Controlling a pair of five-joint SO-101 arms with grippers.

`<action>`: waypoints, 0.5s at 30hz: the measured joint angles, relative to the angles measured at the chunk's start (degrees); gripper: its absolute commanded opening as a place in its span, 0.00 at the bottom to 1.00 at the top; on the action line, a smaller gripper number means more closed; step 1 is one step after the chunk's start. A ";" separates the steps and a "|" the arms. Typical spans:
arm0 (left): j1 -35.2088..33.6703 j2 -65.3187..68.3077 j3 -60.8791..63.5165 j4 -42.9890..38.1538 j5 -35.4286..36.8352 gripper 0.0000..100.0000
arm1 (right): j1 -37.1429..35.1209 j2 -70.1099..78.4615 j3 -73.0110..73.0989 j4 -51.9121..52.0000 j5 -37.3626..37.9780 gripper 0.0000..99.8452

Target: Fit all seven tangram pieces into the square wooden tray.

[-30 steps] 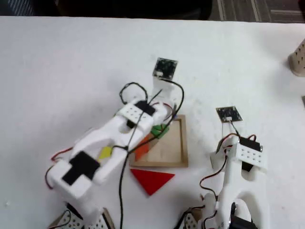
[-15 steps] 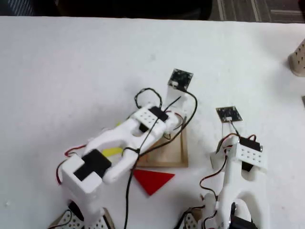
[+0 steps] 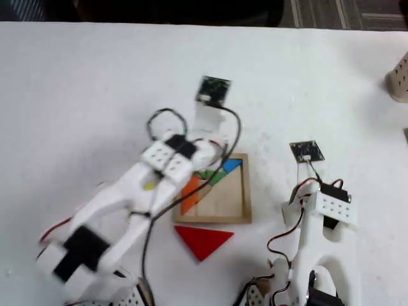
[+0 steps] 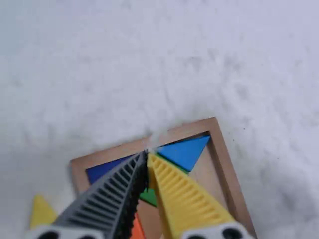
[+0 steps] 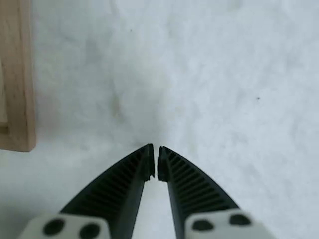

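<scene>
The square wooden tray (image 3: 214, 218) lies mid-table. In it are a light blue triangle (image 3: 231, 166), a green piece (image 3: 215, 176) and an orange piece (image 3: 190, 192). A red triangle (image 3: 203, 240) rests on the table just in front of the tray. A yellow piece (image 3: 149, 186) peeks out under the left arm (image 3: 167, 159). In the left wrist view my left gripper (image 4: 147, 155) is shut, empty, its tips over the tray's far rim (image 4: 185, 128), beside the light blue triangle (image 4: 185, 152) and a dark blue piece (image 4: 105, 169). My right gripper (image 5: 154, 149) is shut above bare table, right of the tray (image 5: 17, 74).
The right arm (image 3: 322, 210) stands to the right of the tray. A yellow triangle (image 4: 41, 211) lies on the table outside the tray's left side. A tan perforated object (image 3: 399, 80) sits at the far right edge. White table surrounds the tray.
The left arm swung right over the tray, then back left, uncovering the blue, green and orange pieces. The right arm and the red triangle have stayed put.
</scene>
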 measured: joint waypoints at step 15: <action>-28.75 -37.36 37.01 0.00 -9.76 0.02 | -4.04 0.00 1.23 -0.18 0.00 0.02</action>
